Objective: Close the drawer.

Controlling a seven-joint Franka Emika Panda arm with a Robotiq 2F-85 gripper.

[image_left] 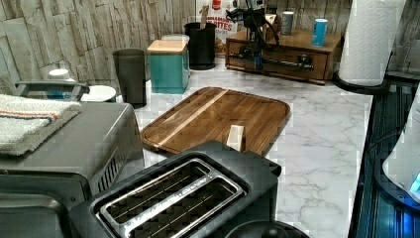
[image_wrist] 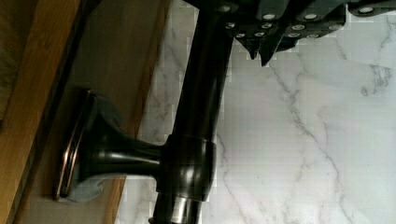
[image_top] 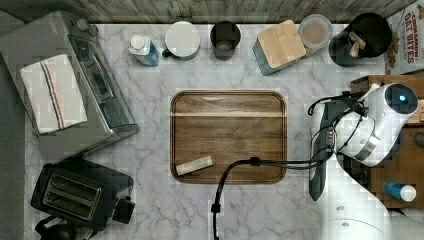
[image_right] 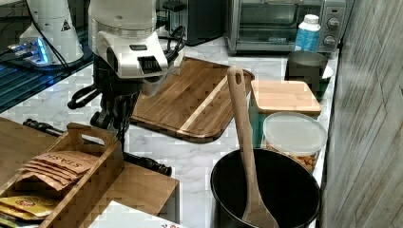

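Drawer [image_left: 277, 62] sits at the counter's [image_left: 317, 129] far edge in the left view, front panel looking nearly flush with its cabinet. Gripper [image_left: 255, 54] is at the bar handle [image_wrist: 201, 93]; whether its fingers clamp it I cannot tell. Little travel seems left, if any.

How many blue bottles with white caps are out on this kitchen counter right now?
2. One bottle stands at the back of the marble counter beside the toaster oven; the other stands on the wooden cabinet top. The arm may hide more.
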